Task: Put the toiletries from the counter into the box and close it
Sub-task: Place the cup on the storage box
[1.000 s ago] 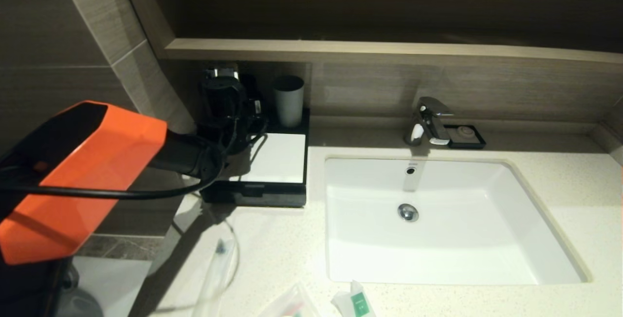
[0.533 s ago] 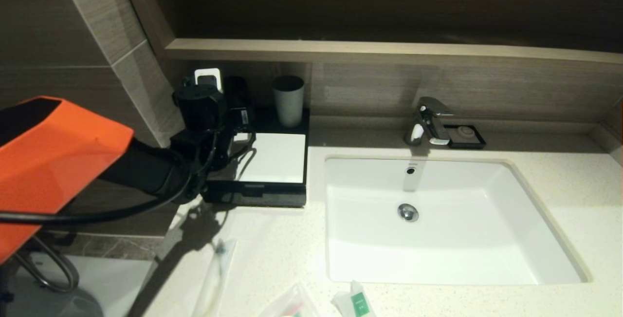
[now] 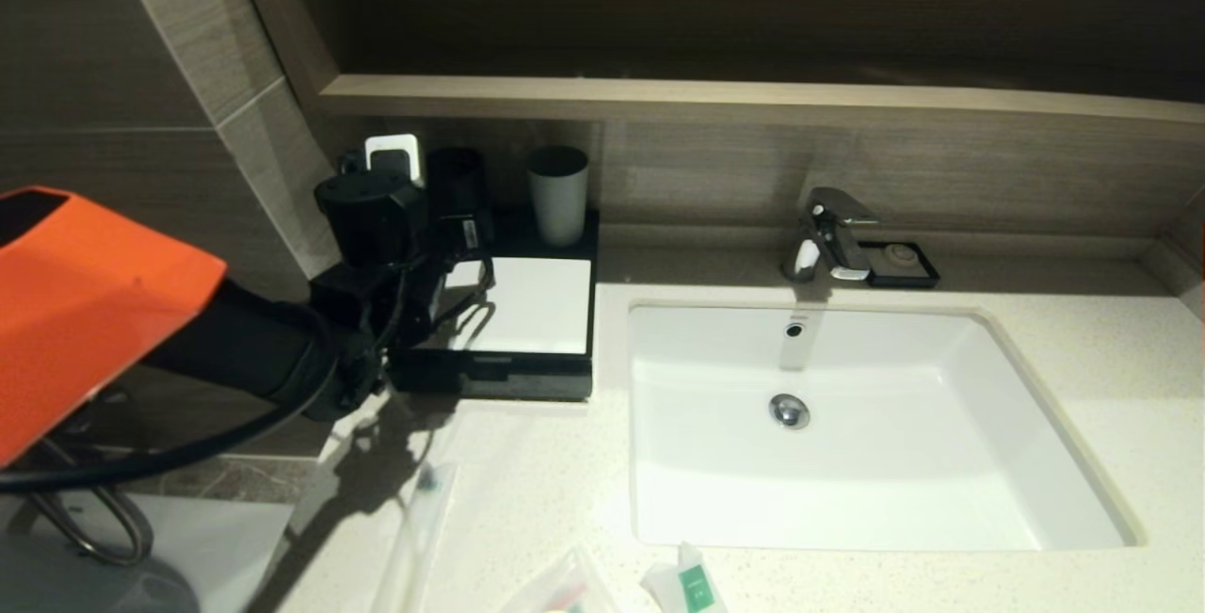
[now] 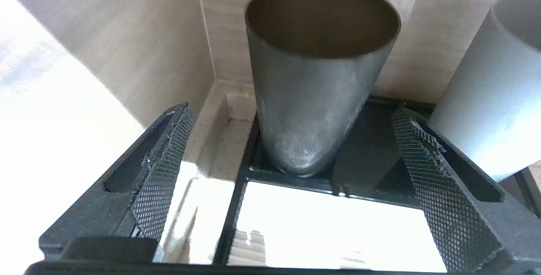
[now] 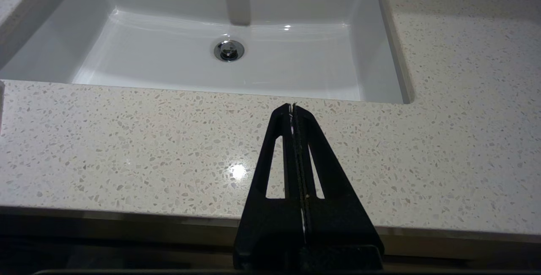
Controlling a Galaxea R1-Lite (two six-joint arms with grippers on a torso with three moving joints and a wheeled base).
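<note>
Left end effector [image 4: 291, 173] spread wide and empty above the back of the box [image 3: 527, 307], facing the dark cup [image 4: 317, 72].

The box sits on the worktop [image 3: 565, 481] left of the basin [image 3: 847, 425], its front drawer [image 3: 494, 376] seemingly shut or barely out. The toiletries lie at the worktop's near edge: a long thin sleeve [image 3: 414, 538], a clear pouch [image 3: 560, 589] and a white sachet with a green label [image 3: 687, 583]. The likely step is opening the drawer, so the left end effector should drop low to the drawer front, catch its lip squarely and pull straight out without nudging the dark cup or the grey cup [image 3: 557, 194]. The right end effector [image 5: 293, 110] is pressed together, empty, parked over the near worktop.
</note>
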